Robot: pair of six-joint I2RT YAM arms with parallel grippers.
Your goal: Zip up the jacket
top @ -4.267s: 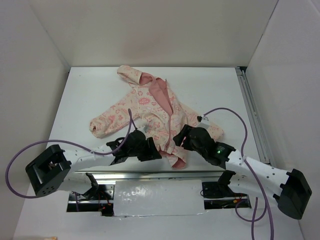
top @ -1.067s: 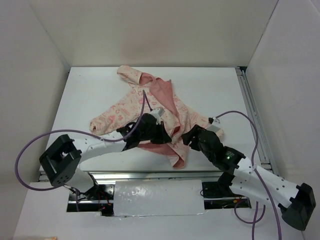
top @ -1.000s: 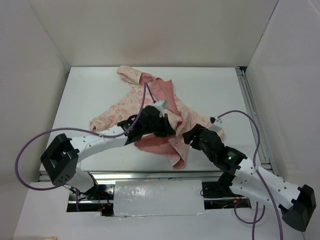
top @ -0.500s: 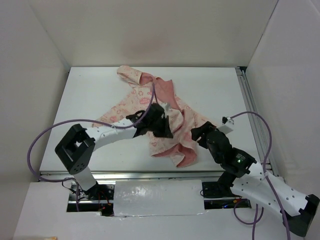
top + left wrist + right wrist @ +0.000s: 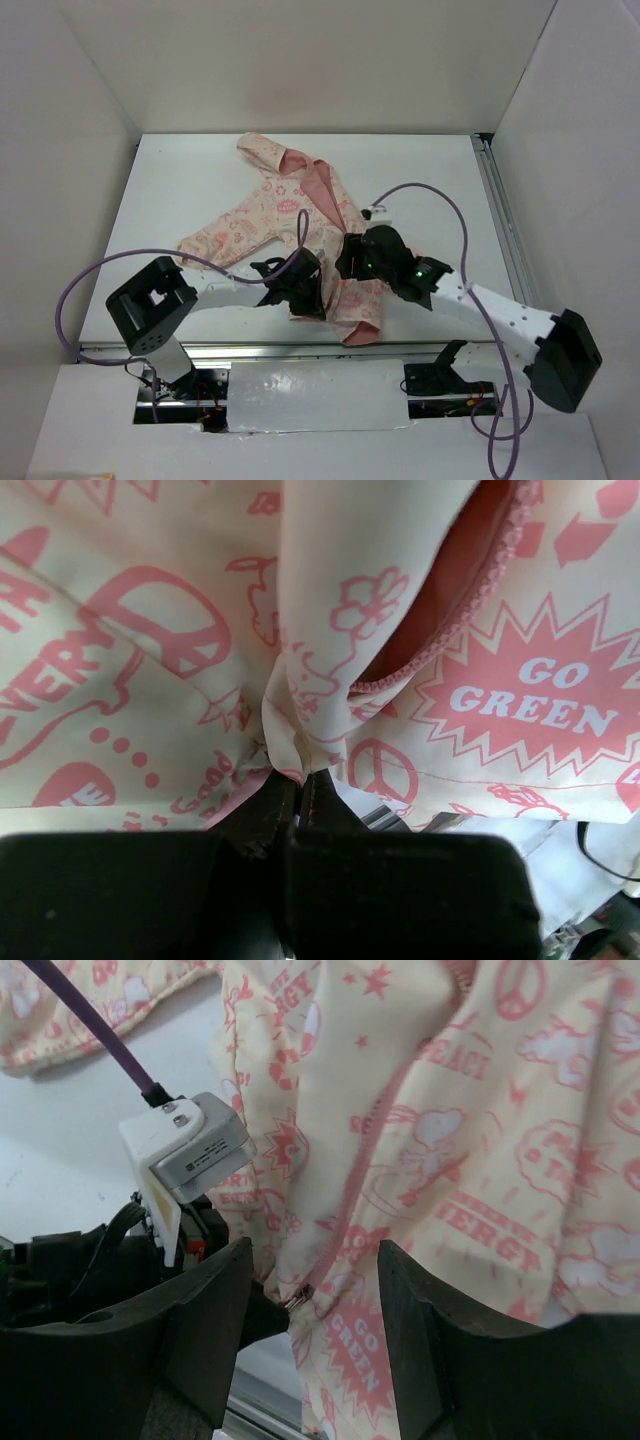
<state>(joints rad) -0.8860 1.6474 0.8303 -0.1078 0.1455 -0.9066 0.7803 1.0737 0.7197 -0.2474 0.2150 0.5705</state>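
The jacket lies across the table, hood at the far end and its cream, pink-printed front panels brought together. My left gripper is by the hem near the table's front edge. In the left wrist view it is shut on a pinch of the jacket's lower edge. My right gripper hovers just right of it over the lower front. In the right wrist view it stands open, its fingers either side of the pink zipper. The metal slider sits low between them, untouched.
The left arm's white camera module and purple cable are close beside my right gripper. The table's near edge lies just below the hem. A metal rail runs along the right side, and white walls enclose the table.
The left gripper pulled the jacket's panel back toward the near edge, covering the pink lining. The right arm swung left over the lower front and its jaws narrowed slightly.
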